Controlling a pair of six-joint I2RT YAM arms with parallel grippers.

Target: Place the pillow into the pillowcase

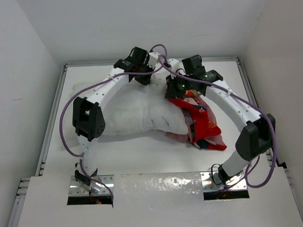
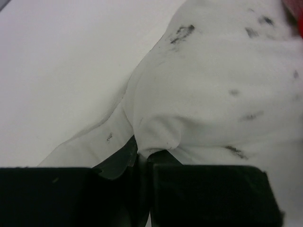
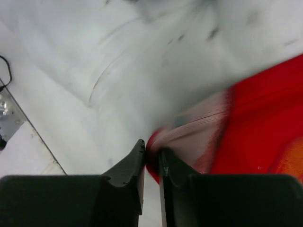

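right claw pinching red pillowcase edge, white pillow behind

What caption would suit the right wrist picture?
Right tool pinches the red pillowcase by its edge, white pillow behind.

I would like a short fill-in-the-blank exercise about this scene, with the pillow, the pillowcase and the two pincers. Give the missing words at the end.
1. The left pincer is shut on a fold of the pillow, whose cloth is ____ with dark specks.
2. The right pincer is shut on the edge of the ____ pillowcase.
3. Seen from above, the pillowcase lies at the pillow's ____ end.

Missing words: white; red; right.
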